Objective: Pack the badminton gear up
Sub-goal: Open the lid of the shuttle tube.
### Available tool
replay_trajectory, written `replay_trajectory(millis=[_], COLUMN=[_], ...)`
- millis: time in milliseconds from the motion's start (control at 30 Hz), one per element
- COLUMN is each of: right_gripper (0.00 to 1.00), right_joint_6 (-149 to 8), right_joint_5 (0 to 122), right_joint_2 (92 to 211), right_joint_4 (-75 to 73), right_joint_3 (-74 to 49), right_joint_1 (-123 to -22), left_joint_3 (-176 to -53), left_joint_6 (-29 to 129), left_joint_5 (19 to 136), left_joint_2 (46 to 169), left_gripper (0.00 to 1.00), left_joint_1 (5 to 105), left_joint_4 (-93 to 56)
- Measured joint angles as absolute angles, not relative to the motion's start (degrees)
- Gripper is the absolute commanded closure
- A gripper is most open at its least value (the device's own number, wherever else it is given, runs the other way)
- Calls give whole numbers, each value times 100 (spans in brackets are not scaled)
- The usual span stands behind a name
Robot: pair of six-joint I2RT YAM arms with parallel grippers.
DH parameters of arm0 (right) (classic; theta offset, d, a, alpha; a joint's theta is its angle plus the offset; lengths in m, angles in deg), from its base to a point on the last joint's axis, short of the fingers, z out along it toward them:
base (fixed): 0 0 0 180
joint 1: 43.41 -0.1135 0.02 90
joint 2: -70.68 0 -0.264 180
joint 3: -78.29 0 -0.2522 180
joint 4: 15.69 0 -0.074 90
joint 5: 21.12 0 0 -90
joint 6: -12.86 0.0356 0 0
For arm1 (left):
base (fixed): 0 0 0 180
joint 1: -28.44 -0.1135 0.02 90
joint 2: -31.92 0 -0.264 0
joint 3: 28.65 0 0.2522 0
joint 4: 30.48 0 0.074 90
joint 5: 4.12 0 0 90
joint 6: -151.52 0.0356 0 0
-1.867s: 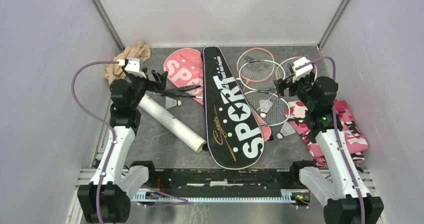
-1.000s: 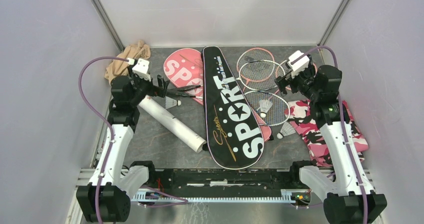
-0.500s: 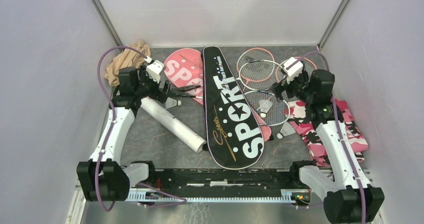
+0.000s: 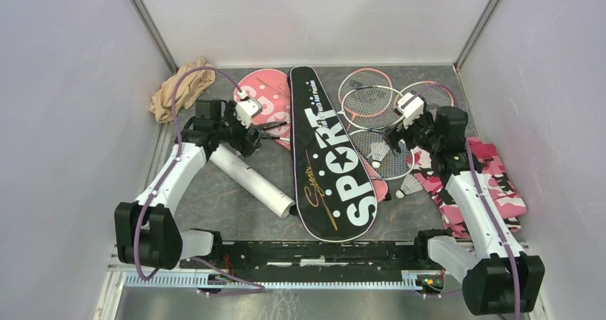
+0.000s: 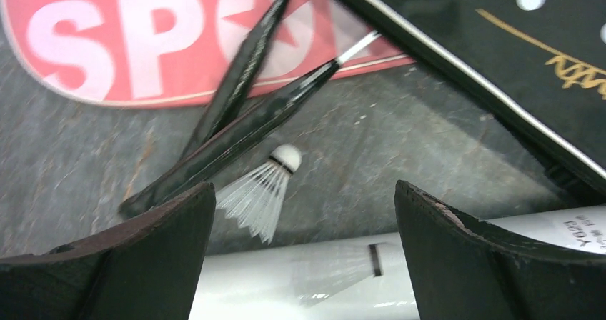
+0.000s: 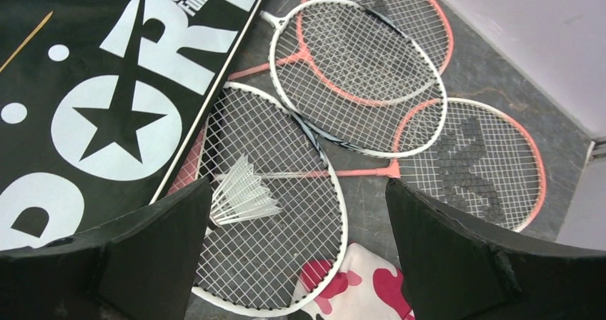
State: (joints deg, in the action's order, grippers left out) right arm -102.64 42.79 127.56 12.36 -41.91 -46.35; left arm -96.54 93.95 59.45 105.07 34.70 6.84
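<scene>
The black SPORT bag (image 4: 331,156) lies lengthwise down the middle of the table (image 4: 214,198), and everything sits around it. Just to its left is the pink SPORT bag (image 4: 268,106), partly tucked beneath it, with two dark handles (image 5: 236,131) crossing over the pink edge. Left of the black bag and nearer the arms, the long white tube (image 4: 250,177) runs at a slant, and a shuttlecock (image 5: 261,188) lies right beside it. Over that pair hangs the left gripper (image 5: 304,213), fingers spread as wide as they go, nothing between them. To the right of the black bag the rackets (image 4: 371,102) overlap, heads piled together. A second shuttlecock (image 6: 243,191) rests on the nearest strings and a third (image 4: 409,186) lies on the table close by. The right gripper (image 6: 298,191) hovers above those strings, also wide open and empty. Far left of the black bag is the beige cloth (image 4: 182,88), and far right the pink camouflage cloth (image 4: 493,184).
</scene>
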Motion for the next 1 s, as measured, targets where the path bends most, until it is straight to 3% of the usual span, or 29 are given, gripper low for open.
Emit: replay_trajectory(millis=[333, 600, 1000], right_gripper=[2, 2, 2], right_joint_6=[-10548, -10651, -10705], right_joint_5=[3774, 3501, 3355], right_joint_2=[12859, 12850, 12891], right_joint_4=[1253, 1242, 1277], right_joint_3=[-4287, -4359, -4372], right_joint_1=[-4629, -4550, -4434], left_joint_3=[-9643, -9621, -10135], left_joint_6=[9436, 9543, 12575], left_joint_5=[5980, 5682, 5110], left_joint_2=[10673, 10911, 11244], left_gripper=[0, 0, 1], left_joint_1=[4904, 5074, 5262], left_joint_4=[463, 129, 1178])
